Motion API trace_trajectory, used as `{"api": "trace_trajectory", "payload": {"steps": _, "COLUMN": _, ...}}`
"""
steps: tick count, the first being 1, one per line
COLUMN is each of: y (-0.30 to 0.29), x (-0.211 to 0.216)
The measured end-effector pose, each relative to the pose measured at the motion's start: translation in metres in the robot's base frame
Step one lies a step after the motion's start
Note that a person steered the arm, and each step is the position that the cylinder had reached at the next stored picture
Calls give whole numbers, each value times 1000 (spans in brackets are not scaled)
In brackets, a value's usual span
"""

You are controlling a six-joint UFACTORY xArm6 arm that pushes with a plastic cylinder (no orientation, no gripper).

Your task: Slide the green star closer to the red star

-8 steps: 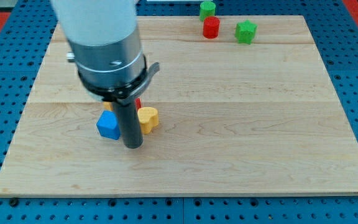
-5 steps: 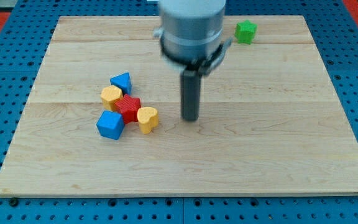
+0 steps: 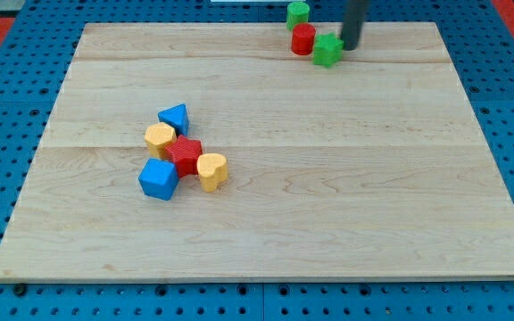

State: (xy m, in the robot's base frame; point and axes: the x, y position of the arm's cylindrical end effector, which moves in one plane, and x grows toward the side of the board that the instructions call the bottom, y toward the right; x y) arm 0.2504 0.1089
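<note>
Green star (image 3: 327, 50): near the board's top edge, just right of the red cylinder (image 3: 303, 39).
Tip (image 3: 351, 48): touching the green star's right side; rod only, no jaws fitted.
Red star (image 3: 185, 154): left of centre, well apart, ringed by blue and yellow blocks.
Green cylinder (image 3: 298, 12): above the red cylinder.

Blocks by colour — two green (image 3: 328, 50), two red (image 3: 185, 154), two blue (image 3: 158, 178), two yellow (image 3: 211, 170).
</note>
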Motion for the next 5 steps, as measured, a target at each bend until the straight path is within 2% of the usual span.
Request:
{"api": "trace_trajectory", "payload": {"steps": 1, "y": -9, "x": 1}}
{"api": "trace_trajectory", "payload": {"steps": 2, "y": -69, "x": 37}}
{"api": "trace_trajectory", "payload": {"steps": 3, "y": -107, "x": 103}}
{"api": "trace_trajectory", "payload": {"steps": 4, "y": -108, "x": 104}}
{"api": "trace_trajectory", "payload": {"steps": 5, "y": -98, "x": 53}}
